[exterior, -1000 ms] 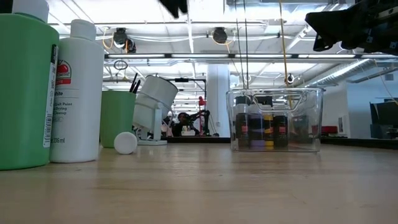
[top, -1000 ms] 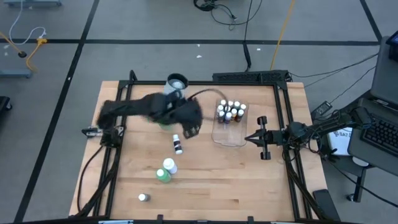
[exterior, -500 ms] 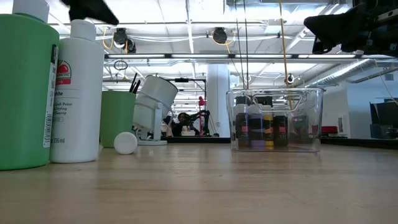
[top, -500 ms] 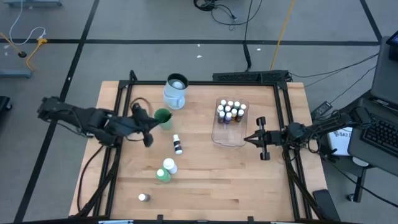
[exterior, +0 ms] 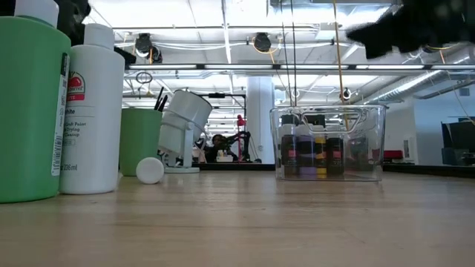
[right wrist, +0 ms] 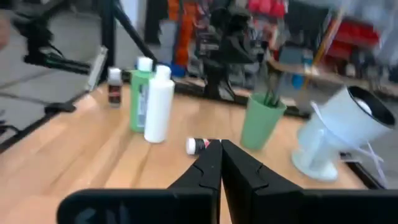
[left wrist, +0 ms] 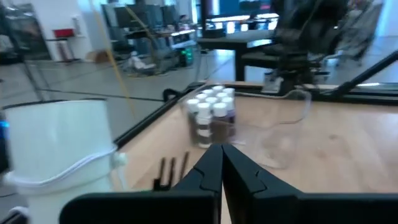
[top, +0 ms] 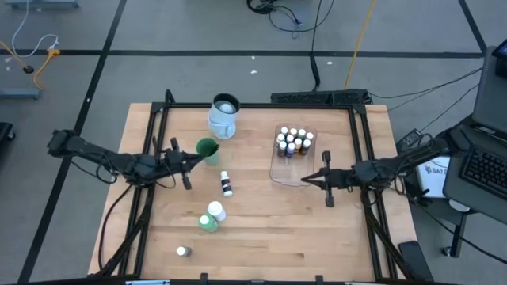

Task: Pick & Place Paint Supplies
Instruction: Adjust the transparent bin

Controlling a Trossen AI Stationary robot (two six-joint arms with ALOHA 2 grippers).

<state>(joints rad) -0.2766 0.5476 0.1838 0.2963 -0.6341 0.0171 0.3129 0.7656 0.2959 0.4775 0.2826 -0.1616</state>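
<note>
room: bright workshop ceiling lights and shelving are showing behind the wooden table [top: 269, 229] in the low view.
landmark: clear plastic tub [top: 292, 163] is sitting on the table's right half, and every place below is being given from it.
bottles in tub: a cluster of tiny white-capped bottles [top: 294, 141] is standing upright inside the tub, filling its far end; the near end is lying bare.
mug: white-and-pale-blue mug [top: 223, 116] is resting well to the left of the tub, near the far edge.
green cup: green cup [top: 207, 149] is standing left of the tub, just nearer than the mug, with thin dark-handled brushes [right wrist: 271, 96] sticking up out of it.
lying bottle: one tiny bottle [top: 226, 184] is lying on its side between the green cup and the tub, a little nearer than both.
big bottles: larger green bottle [top: 207, 224] and white bottle [top: 215, 210] are standing touching side by side, well left of the tub and nearer the front edge.
lone bottle: another tiny white-capped bottle [top: 182, 251] is standing upright farthest from the tub, near the front-left corner.
left gripper: left gripper [top: 186, 161] is hovering just left of the green cup, well apart from the tub, its fingers pressed together with nothing between them.
right gripper: right gripper [top: 306, 178] is hanging at the tub's near right corner, fingers pinched together and holding nothing.
</note>
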